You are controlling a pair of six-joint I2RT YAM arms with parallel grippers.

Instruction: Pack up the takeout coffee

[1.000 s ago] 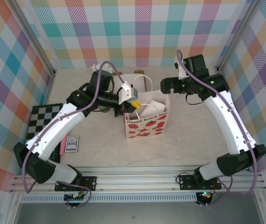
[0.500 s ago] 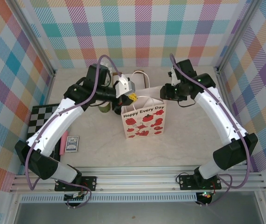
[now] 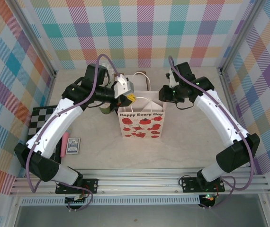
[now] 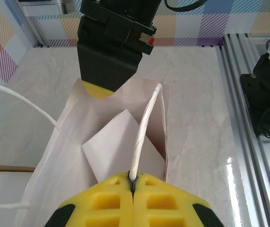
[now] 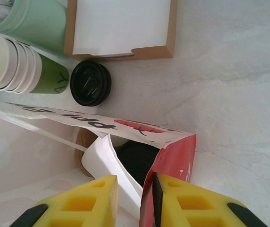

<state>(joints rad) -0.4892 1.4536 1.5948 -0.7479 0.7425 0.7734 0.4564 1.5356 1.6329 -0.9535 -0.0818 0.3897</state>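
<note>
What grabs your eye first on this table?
A white paper gift bag with red print, reading Happy Every Day, stands mid-table between two white arms. The left gripper is shut on its white cord handle; the right gripper straddles the bag's opposite wall. Beyond the bag, a round black lid sits beside stacked cups.

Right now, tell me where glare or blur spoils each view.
Top external: evenly lit and sharp, no glare around the gift bag. Left wrist: bright glare streak on the table at lower right; left pincer slightly soft. Right wrist: right pincer soft at the bottom edge, the table's marbling crisp.
</note>
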